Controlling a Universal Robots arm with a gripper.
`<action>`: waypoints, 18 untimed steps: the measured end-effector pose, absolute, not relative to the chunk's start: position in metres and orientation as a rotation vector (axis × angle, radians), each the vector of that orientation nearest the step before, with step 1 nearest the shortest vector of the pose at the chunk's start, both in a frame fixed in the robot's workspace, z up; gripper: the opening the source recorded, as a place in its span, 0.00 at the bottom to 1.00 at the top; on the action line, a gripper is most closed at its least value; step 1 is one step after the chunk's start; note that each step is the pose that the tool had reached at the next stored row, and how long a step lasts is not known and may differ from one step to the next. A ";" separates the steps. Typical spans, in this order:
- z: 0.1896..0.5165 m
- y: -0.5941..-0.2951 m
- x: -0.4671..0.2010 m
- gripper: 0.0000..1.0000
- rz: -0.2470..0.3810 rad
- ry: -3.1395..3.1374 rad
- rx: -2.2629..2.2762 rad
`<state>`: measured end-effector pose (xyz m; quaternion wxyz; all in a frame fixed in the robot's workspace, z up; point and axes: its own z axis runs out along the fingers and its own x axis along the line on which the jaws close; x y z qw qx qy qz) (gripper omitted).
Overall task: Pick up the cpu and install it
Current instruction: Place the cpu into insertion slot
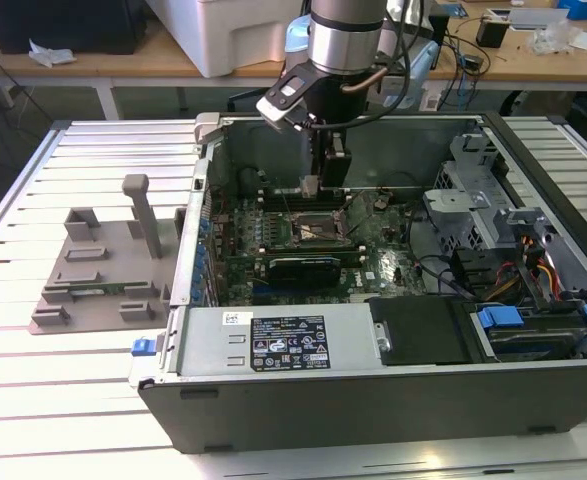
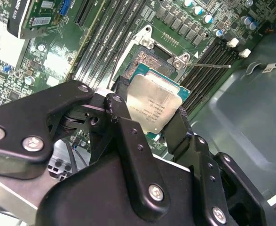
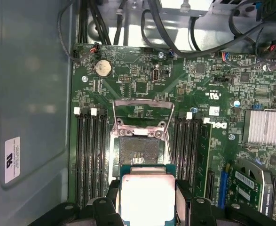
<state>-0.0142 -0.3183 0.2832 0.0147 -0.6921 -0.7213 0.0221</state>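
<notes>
Slatted metal worktop (image 1: 33, 400). An open computer case (image 1: 373, 410) lies on its side across it, reaching the edge at the exterior view's right. A grey moulded fixture (image 1: 103, 270) sits just beside the case, toward the opposite edge. Green motherboard (image 3: 142, 84) on the case floor. The arm (image 1: 345, 40) reaches down into the case, gripper (image 2: 149, 113) over the board. CPU socket (image 3: 138, 150) open, frame lifted, contacts bare. Jaws clamp the cpu (image 2: 154, 106) by two opposite edges, above the board near the socket, not seated.
</notes>
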 end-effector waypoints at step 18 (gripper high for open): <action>0.276 -0.318 -0.014 0.55 0.069 -2.225 -2.175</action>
